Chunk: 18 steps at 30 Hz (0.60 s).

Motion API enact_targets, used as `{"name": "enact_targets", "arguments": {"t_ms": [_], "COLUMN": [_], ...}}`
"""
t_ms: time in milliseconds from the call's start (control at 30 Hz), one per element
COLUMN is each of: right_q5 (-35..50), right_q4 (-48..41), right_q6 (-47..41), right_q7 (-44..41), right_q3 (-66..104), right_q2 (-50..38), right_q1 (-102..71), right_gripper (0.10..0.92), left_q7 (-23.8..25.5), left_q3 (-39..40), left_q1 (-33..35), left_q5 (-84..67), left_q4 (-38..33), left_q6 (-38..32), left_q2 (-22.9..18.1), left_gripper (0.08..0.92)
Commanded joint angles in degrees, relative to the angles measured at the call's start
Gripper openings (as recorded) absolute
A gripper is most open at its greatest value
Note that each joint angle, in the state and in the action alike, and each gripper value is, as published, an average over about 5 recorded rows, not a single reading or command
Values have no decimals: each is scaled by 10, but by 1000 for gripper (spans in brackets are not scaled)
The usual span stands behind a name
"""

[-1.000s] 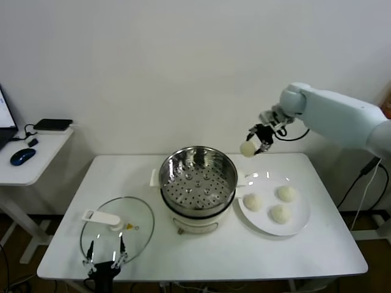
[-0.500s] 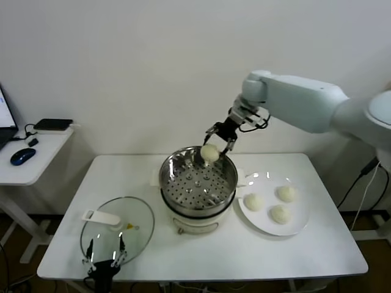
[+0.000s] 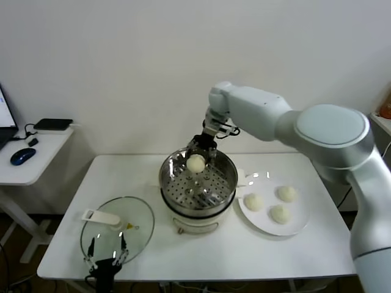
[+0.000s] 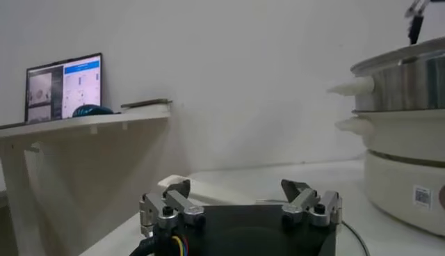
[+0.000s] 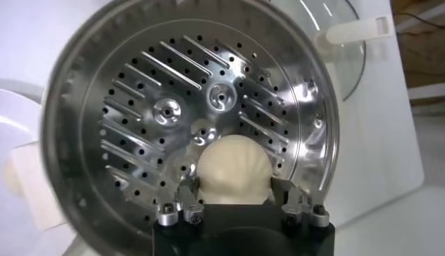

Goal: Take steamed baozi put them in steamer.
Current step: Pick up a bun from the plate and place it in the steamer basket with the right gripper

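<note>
White table setup: right gripper (image 3: 197, 160) pinching a bun (image 3: 195, 163) over the steamer (image 3: 198, 177), so I'd lower it near the holed floor before letting go.

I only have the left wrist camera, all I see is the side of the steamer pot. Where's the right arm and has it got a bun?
Observer: Yes. The right gripper is above the steamer, shut on a baozi.
Operator: Anything in the basket already?
Observer: No, the right wrist view shows only bare perforated metal below that bun.
Operator: How many are left?
Observer: Three baozi sit on the white plate, to the robot's right of the steamer.
Operator: And the lid?
Observer: The glass lid lies flat on the table, just ahead of the open left gripper.
</note>
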Motion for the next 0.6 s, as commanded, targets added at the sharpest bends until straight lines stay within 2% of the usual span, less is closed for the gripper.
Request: {"name": "enact_targets", "arguments": {"t_ms": [33, 400, 600], "right_q5": [-22, -30, -26], "right_q4": [-58, -83, -77], "right_q6": [28, 28, 28], "right_q7": [-3, 8, 22], "right_q3": [5, 8, 7], "right_q2": [39, 46, 41], "right_q1": [-30, -45, -37], "right_gripper": [687, 703, 804], "left_q7": [0, -2, -2], "left_q3": [1, 3, 2], "left_q1": [0, 0, 1], "left_q5": [-1, 0, 0], "left_q4": [1, 0, -3], "left_q6": [1, -1, 0], "left_q2": [1, 0, -1], "left_gripper": [823, 823, 823]}}
